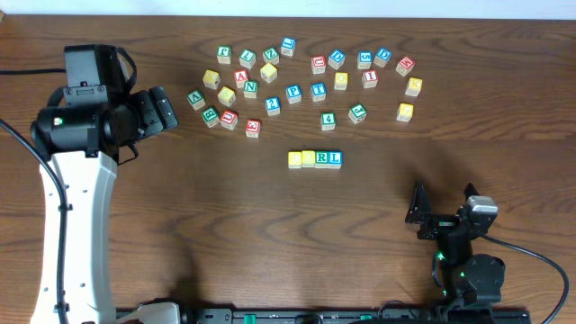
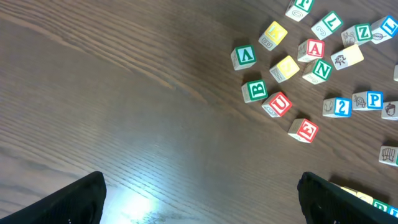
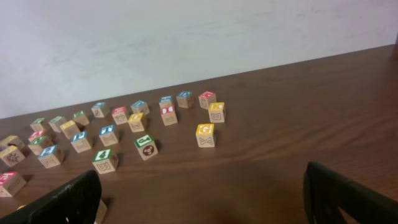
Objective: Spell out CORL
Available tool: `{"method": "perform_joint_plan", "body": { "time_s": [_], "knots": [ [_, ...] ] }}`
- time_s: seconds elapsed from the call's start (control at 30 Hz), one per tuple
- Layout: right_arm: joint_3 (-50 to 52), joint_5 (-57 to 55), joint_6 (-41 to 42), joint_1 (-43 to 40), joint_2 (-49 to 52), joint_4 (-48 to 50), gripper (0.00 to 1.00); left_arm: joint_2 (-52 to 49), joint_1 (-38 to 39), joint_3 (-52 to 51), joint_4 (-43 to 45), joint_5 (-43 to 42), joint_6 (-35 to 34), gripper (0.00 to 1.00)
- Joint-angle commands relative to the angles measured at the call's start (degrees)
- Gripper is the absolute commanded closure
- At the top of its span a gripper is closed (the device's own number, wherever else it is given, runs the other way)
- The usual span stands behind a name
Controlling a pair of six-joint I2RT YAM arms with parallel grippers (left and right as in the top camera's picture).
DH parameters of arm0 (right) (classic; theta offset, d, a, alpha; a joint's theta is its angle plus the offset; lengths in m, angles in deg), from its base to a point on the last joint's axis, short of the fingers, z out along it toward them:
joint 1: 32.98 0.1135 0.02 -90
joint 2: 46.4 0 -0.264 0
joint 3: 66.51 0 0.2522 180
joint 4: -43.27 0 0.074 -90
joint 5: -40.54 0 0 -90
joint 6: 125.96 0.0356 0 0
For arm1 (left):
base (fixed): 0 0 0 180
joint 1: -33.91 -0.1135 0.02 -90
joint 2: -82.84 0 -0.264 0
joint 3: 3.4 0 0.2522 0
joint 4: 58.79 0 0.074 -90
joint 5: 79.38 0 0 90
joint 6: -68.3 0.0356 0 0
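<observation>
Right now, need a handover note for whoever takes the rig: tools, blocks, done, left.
Left tool: open, empty, above bare table beside the loose cubes.
Right tool: open, empty, near the table's front edge, apart from every cube.
Row of four cubes: side by side, in front of the loose cubes. Order is the two yellow-topped cubes, then the R cube, then the L cube.
Done: row placed; R and L read correctly.
Left: the yellow tops are unreadable from overhead. Confirm they show C and O; turn them if not.
</observation>
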Motion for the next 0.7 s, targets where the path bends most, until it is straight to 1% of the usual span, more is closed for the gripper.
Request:
{"method": "perform_joint_plan", "body": {
  "time_s": [0.0, 0.07, 0.13, 0.27, 0.3, 0.37, 0.43, 0.53, 0.57, 0.67],
  "knots": [
    [0.2, 0.2, -0.8, 0.3, -0.4, -0.2, 0.01, 4.5, -0.3, 0.2, 0.1, 0.5, 0.7, 0.03],
    [0.2, 0.2, -0.8, 0.3, -0.4, -0.2, 0.01, 8.0, -0.2, -1.0, 0.2, 0.5, 0.7, 0.03],
    [0.2, 0.2, -0.8, 0.3, -0.4, -0.2, 0.01, 13.6, -0.3, -4.6, 1.4, 0.4, -0.6, 0.03],
    [0.2, 0.2, -0.8, 0.3, -0.4, -0.2, 0.01, 27.4, -0.3, -18.2, 16.7, 0.6, 1.6, 0.03],
    [0.2, 0.2, -0.8, 0.3, -0.4, -0.2, 0.01, 32.8, -0.3, -24.7, 23.5, 0.6, 2.9, 0.03],
    [0.2, 0.2, -0.8, 0.3, -0.4, -0.2, 0.01, 39.9, -0.3, -33.7, 31.8, 0.6, 3.4, 0.03],
    [0.2, 0.2, -0.8, 0.3, -0.4, -0.2, 0.01, 45.3, -0.8, -40.6, 37.4, 0.5, 3.3, 0.03],
    [0.2, 0.2, -0.8, 0.3, -0.4, -0.2, 0.01, 56.0, -1.9, -53.8, 46.3, 0.5, 3.3, 0.03],
    [0.2, 0.2, -0.8, 0.3, -0.4, -0.2, 0.01, 59.6, -2.2, -57.8, 48.1, 0.5, 3.4, 0.03],
    [0.2, 0.2, -0.8, 0.3, -0.4, -0.2, 0.01, 66.8, -2.4, -65.5, 50.7, 0.5, 4.0, 0.03]
  ]
}}
